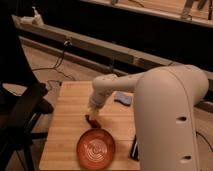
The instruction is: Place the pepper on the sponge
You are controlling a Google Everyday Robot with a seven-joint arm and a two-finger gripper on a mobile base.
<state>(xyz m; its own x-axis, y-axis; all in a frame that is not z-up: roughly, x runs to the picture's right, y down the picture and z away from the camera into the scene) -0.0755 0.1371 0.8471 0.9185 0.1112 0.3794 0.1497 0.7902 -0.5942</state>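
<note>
A small dark-red pepper [92, 120] lies on the wooden table [65, 115], just above the rim of the orange-red plate. My gripper [93, 117] is down at the pepper, at the end of the white arm that reaches in from the right. The blue-grey sponge [123, 98] lies on the table to the upper right of the gripper, partly hidden behind the arm.
A round orange-red plate [96, 148] with white swirls sits near the table's front edge. A black block [134, 149] shows at the table's right edge beside my arm. A black chair [20, 115] stands left of the table. A long bench runs behind.
</note>
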